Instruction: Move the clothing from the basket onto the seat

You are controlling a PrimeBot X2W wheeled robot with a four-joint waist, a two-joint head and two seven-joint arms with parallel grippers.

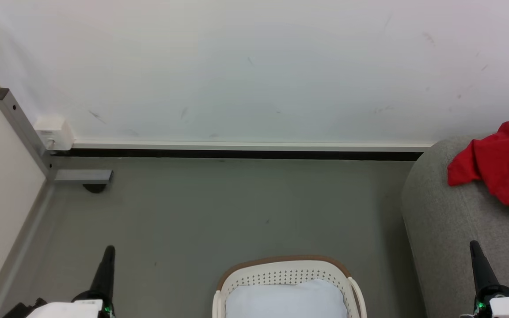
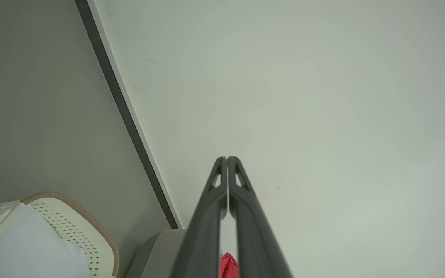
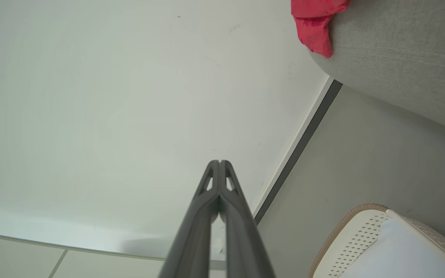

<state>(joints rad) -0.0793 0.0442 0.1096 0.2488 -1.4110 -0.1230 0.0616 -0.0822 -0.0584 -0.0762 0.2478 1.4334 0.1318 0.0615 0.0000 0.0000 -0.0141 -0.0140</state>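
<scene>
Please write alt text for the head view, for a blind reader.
A red shirt lies on the grey seat at the right edge. The cream basket at bottom centre holds a pale cloth, and the left gripper and right gripper point up from the bottom corners.

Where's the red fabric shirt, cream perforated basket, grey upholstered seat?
red fabric shirt (image 1: pixel 502 163): head view, crumpled at the right edge
cream perforated basket (image 1: pixel 281 276): head view, bottom centre
grey upholstered seat (image 1: pixel 444 229): head view, right side

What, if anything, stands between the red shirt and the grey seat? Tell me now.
Nothing visible does. The bright red fabric shirt lies on the light-grey upholstered seat, outside the cream perforated plastic basket. Left pincer and right pincer are shut, empty.
</scene>
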